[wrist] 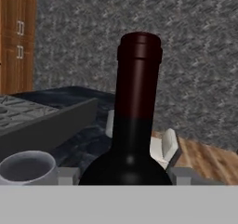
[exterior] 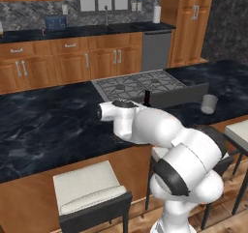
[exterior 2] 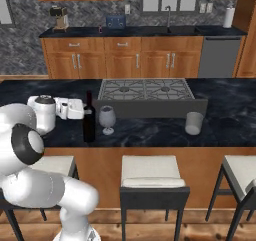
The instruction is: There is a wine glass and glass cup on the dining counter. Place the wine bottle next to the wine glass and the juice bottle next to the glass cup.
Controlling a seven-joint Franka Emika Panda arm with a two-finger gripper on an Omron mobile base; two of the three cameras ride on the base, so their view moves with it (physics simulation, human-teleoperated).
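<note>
Your arm rose from the base beside the stools, folded at the elbow and reached level over the near edge of the dining counter (exterior 2: 230,135); the wrist lay horizontal, pointing along that edge toward the wine bottle (exterior 2: 89,119); the gripper (exterior 2: 90,112) sat at the bottle's shoulder, the bottle upright near the front edge of the black top.

In the hand view the wine bottle (wrist: 132,125) stood dead centre, its neck rising between the two finger tips, one grey tip (wrist: 69,175) low on the left and the other low on the right of the bottle's body; the jaws stood partly apart with the bottle between them; whether they pressed on the glass you could not tell from these pictures.

The wine glass (exterior 2: 106,118) stood just beside the bottle, on the side toward the cooktop (exterior 2: 146,91); the glass cup (exterior 2: 194,123) sat well apart, further along the front edge, past the cooktop's corner.
</note>
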